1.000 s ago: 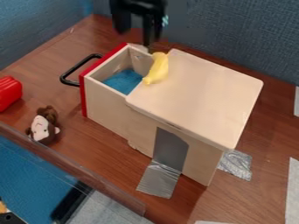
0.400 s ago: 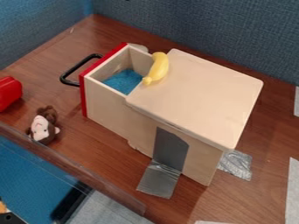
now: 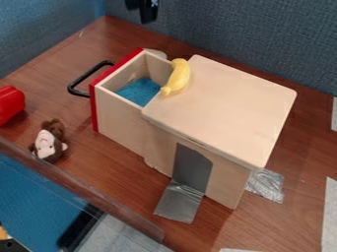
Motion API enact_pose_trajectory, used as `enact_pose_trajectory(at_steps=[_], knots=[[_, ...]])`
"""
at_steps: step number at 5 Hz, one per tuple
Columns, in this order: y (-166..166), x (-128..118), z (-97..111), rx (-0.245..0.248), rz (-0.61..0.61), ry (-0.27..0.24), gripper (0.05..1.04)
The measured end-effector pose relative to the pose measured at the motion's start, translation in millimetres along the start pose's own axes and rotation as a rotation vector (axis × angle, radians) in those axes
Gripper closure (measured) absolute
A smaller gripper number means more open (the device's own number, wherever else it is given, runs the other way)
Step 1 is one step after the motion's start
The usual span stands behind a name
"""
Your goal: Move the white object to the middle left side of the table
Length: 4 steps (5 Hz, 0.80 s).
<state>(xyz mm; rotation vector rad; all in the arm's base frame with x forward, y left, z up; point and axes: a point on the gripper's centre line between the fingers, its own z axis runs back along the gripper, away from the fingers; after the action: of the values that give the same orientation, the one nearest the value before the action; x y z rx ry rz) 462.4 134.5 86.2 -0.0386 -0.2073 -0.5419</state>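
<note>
The black gripper [image 3: 143,10] hangs at the top edge of the camera view, left of centre, above and behind the wooden box and its drawer. A small off-white object [image 3: 156,52] lies just behind the drawer's far wall, near the top end of the red front; most of it is hidden by the drawer. Between the gripper and this object there is a visible gap. The brown wooden table [image 3: 118,167] spreads around the box.
A wooden box [image 3: 223,108] stands mid-table, its red-fronted drawer [image 3: 121,115] pulled out left with a black handle [image 3: 78,82]. A yellow banana [image 3: 176,77] rests at the box top's left edge. The monkey toy [image 3: 49,141] and a red object [image 3: 10,104] are at left.
From behind the drawer, the gripper went up out of view, then came back in at the top edge, farther back than at first. The off-white object and the other things have not visibly moved.
</note>
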Motion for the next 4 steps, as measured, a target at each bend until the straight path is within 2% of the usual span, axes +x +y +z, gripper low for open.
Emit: enact_pose_trajectory(at_steps=[1, 2, 3, 4], knots=[[-3.5, -3.7, -20.4, -0.045, -0.048, 0.022, 0.085], [-10.5, -3.7, -31.3, -0.059, -0.080, 0.028, 0.085], [-22.4, 3.2, -41.8, -0.059, -0.129, 0.041, 0.085], [-28.1, 10.8, -45.8, -0.039, -0.160, 0.046, 0.085]])
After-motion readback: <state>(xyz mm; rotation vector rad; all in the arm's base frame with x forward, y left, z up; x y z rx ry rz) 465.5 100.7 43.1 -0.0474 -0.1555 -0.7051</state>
